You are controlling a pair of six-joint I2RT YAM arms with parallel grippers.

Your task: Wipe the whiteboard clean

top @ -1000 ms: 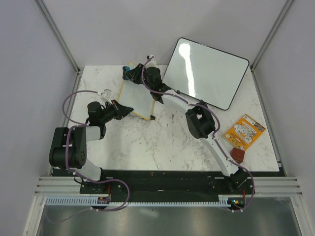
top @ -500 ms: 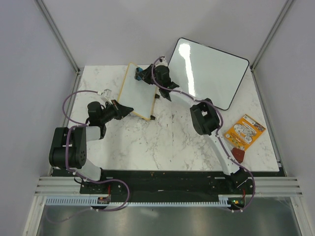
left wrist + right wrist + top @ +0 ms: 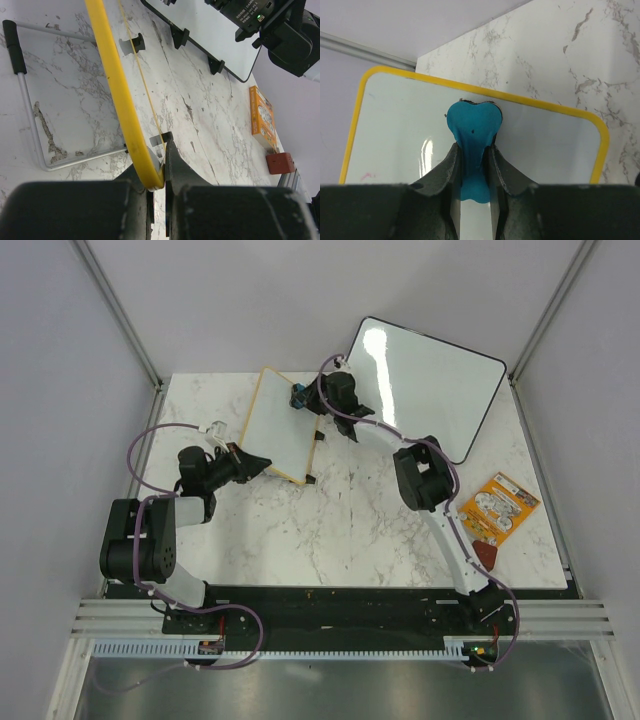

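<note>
The whiteboard (image 3: 280, 428) lies at the far left of the desk (image 3: 330, 530), its far corner reaching the desk's far edge. The jaws of the left arm (image 3: 205, 472) are clenched on the yellow frame at the board's near left corner. The jaws of the right arm (image 3: 345, 392) grasp a blue eraser (image 3: 472, 125), pressed against the white face just inside the far edge. A faint pink mark (image 3: 367, 176) shows near one side. A bigger black-framed board (image 3: 420, 385) stands just beside it at the far right. The near middle of the desk is bare marble; an orange packet (image 3: 495, 505) and a brown block (image 3: 484, 555) lie by the right edge.
</note>
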